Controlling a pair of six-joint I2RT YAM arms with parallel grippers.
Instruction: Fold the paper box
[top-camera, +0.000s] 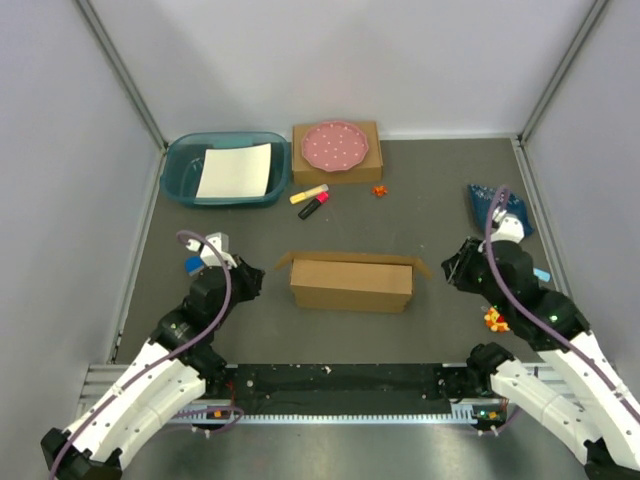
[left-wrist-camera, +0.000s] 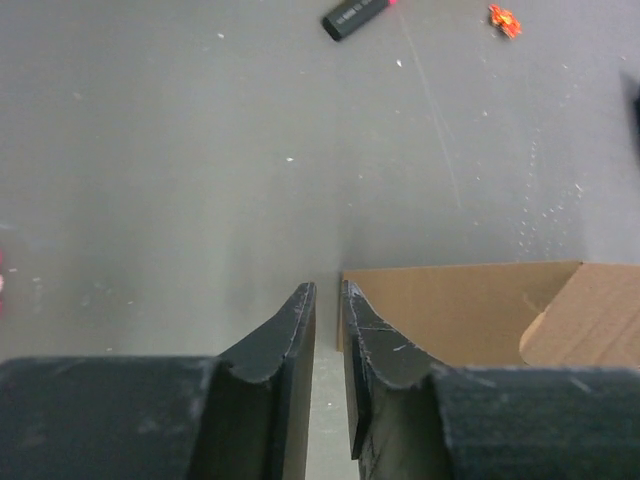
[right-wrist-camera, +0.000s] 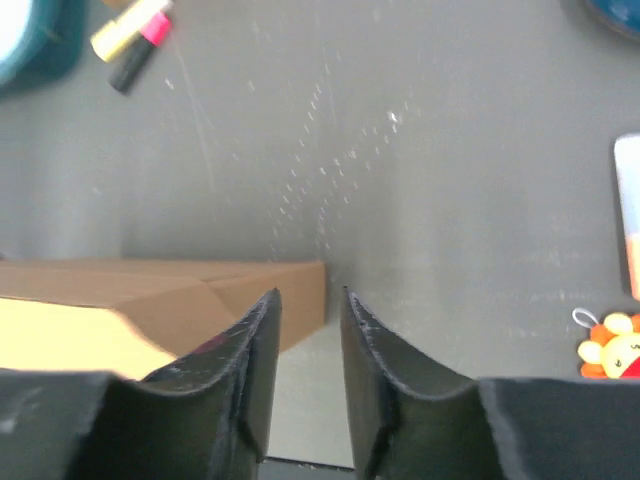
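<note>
Nearest the lens in each wrist view stand black fingers. The left gripper (left-wrist-camera: 328, 292) has its jaws parted by only a narrow slit, with nothing between them. The right gripper (right-wrist-camera: 310, 297) stands a little wider and also grips nothing. Each hangs near one end of the paper box (top-camera: 350, 285), a large, plain, unprinted mailer of brown corrugated cardboard. It is folded up into a low closed block with a flat top and a smooth front wall facing the arm bases. A small flap juts out at each upper end, left and right.

The paper box sits mid-way across the dark grey table (top-camera: 430, 210), between the two grippers. Its long axis runs left to right, parallel to the near edge. In the left wrist view its left end shows just behind one finger; in the right wrist view its right end does the same. Whether either finger touches the cardboard cannot be told.

By count:
- one paper box
- one smaller brown cardboard box (top-camera: 340, 178) carrying one pink dotted plate (top-camera: 335, 146)
- one teal plastic basin (top-camera: 180, 160) holding one white sheet (top-camera: 235, 170)
- two pens side by side: a yellow highlighter (top-camera: 308, 193) and a black-and-red marker (top-camera: 314, 207)
- two small orange toys: a far orange toy (top-camera: 380, 190) right of the pens and a near orange toy (top-camera: 493, 320) by the right arm
- one dark blue patterned item (top-camera: 490, 197) at the far right
</note>
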